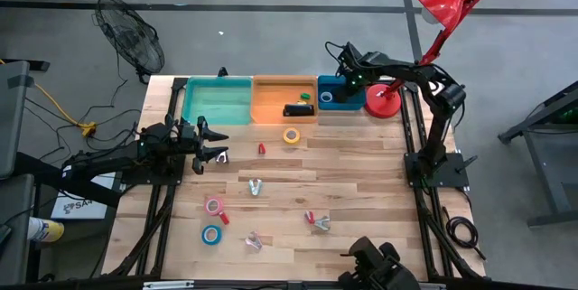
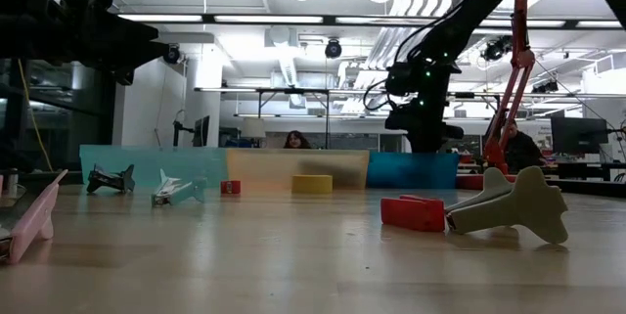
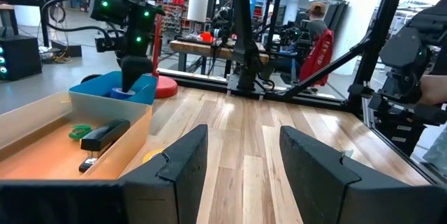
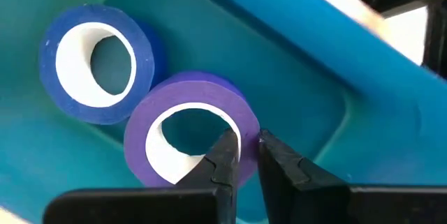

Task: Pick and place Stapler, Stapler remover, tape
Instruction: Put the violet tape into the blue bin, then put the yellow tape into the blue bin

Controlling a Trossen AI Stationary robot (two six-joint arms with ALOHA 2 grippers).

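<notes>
My right gripper [image 4: 250,151] reaches down into the blue bin [image 1: 343,103] and is shut on a purple tape roll [image 4: 188,112]. A dark blue roll [image 4: 98,63] lies beside it in the bin. The black stapler [image 1: 298,109] lies in the orange bin [image 1: 271,100]; it also shows in the left wrist view [image 3: 105,135]. A yellow roll [image 1: 291,135], a pink roll [image 1: 214,205] and a light blue roll [image 1: 211,234] lie flat on the table. My left gripper [image 1: 212,141] is open and empty over the table's left side. My right gripper pinches the purple roll's wall [image 4: 246,128], one finger [image 4: 222,155] inside the ring and the other [image 4: 279,160] outside. The fingers come from above. The roll is tilted inside the blue bin, next to the dark blue roll; whether it rests on the bin's floor I cannot tell.
A teal bin [image 1: 217,100] stands left of the orange bin at the far edge. A red desk lamp's base [image 1: 384,100] stands right of the blue bin. Several staple removers [image 1: 256,186] [image 1: 316,221] [image 1: 252,242] lie on the table's near half. A small red piece [image 1: 262,148] lies near the middle.
</notes>
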